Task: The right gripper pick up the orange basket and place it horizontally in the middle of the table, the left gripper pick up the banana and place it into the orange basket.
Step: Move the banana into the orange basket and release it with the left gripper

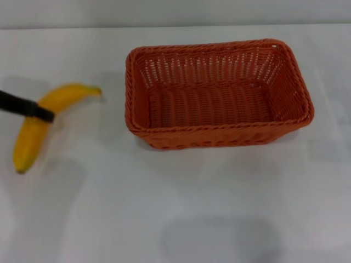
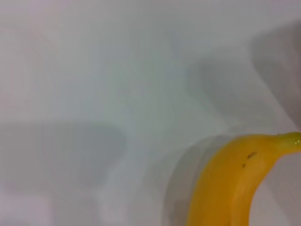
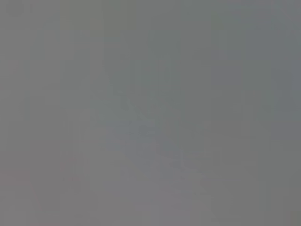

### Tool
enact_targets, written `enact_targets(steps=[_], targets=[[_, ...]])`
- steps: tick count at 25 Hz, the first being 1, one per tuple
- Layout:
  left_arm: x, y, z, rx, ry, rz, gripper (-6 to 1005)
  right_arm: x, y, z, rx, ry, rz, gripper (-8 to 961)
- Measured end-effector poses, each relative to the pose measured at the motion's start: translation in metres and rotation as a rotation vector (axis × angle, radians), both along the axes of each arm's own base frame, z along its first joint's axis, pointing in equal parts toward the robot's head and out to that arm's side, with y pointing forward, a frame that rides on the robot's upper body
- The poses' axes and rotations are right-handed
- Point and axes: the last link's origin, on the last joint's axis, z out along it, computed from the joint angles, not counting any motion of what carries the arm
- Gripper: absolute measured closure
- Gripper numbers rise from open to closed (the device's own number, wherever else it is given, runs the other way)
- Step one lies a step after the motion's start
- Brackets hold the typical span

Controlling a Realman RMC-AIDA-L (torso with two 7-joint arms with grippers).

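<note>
From the head view, the white table fills almost all of the picture. The orange basket sits flat a bit right of the middle, toward the far side, with its long side running left to right. Nothing is in it. There is a strip of bare table between its far rim and the far table edge, and lots of open table on the near side.

The banana lies on the table at the left, well apart from the basket, with bare table between them. One end points toward the basket and the other end points to the near left. The left gripper shows only as a thin black bar coming in from the left edge. It crosses over the middle of the banana. I cannot tell how wide its jaws are, or if they touch the banana. The right gripper is not seen. Soft grey shadows lie on the table.

In the left wrist view, the banana is close up at one corner, with a greenish tip and tiny brown marks. The rest is bare white table with grey shadows.

The right wrist view is all plain grey, and nothing can be made out.

No words or labels show anywhere.
</note>
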Motion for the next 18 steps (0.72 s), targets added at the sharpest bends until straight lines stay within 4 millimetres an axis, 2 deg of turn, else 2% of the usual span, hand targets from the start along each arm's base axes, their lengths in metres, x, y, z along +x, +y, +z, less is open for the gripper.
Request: enact_targets(steps=[2,3,4,7,10,12,14,15,18], targets=[[0.004,0.011,0.028,0.184,-0.035,-0.039,490,0.000,0.000,0.000,0.000,-0.001,0.000,207],[0.004,0.011,0.028,0.184,-0.035,-0.039,490,0.000,0.000,0.001,0.001,-0.001,0.000,207],[0.008,0.016,0.038,0.242,-0.055,-0.065,490,0.000,0.000,0.001,0.001,-0.001,0.000,207],[0.036,0.032,0.067,0.378,-0.145,-0.217,490,0.000,0.000,0.001,0.001,-0.001,0.000,207],[0.077,0.045,0.082,0.402,-0.237,-0.405,489,0.000,0.001,0.000,0.000,0.000,0.000,207],[0.106,0.053,0.082,0.365,-0.263,-0.513,489,-0.001,0.001,0.000,-0.001,0.001,0.000,207],[0.139,0.061,0.073,0.304,-0.258,-0.623,489,-0.001,0.001,-0.002,-0.004,0.004,-0.001,207],[0.148,0.063,0.067,0.274,-0.250,-0.648,489,-0.001,0.001,-0.003,-0.005,0.007,-0.002,207],[0.186,0.069,0.028,0.109,-0.221,-0.744,489,-0.001,0.000,-0.004,-0.008,0.011,-0.003,207]])
